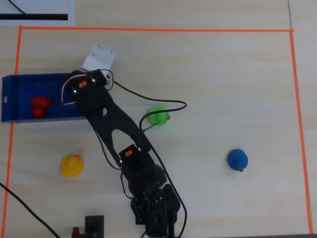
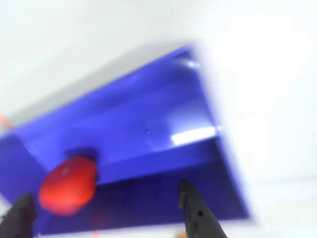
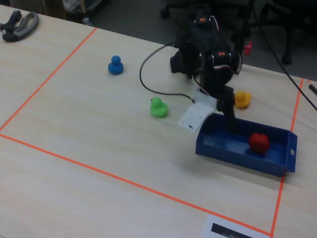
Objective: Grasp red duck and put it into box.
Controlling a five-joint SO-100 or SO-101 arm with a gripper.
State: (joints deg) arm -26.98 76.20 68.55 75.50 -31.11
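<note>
Pale wood-grain table point(image 1: 223, 74), fenced with orange tape point(image 1: 148, 30), under even indoor light. At the centre of things, the pincer point(image 2: 104, 198): spread wide in the wrist view, dark fingers well apart, nothing between them. Holds no duck and touches none. Hangs over the box point(image 2: 148, 124), pointing down into it, with one finger dipped toward the inner floor in the fixed view at the pincer point(image 3: 229, 119); cannot tell whether that finger touches the plastic. Just ahead of the fingers, the red duck point(image 2: 67, 191), blurred by closeness but plainly free of the grip. Sits on the floor of the box point(image 3: 237, 153) in the fixed view, red duck point(image 3: 258, 142) near the short end with the small white mark, apart from the pincer. Same reading from overhead: red duck point(image 1: 39, 105) inside the blue walls of the box point(image 1: 10, 99), toward the left end, arm stretched over the other end. Farther out, well clear of the box: green duck point(image 1: 158, 116) beside the arm's cable, yellow duck point(image 1: 72, 165) below the box, blue duck point(image 1: 237, 159) far to the right, none of them disturbed. Judged from this layout: grasp, carry and drop all done, red duck where the task wants it. Left to do, at most: lift the open pincer clear of the walls without nudging the box, then fold the arm back.
</note>
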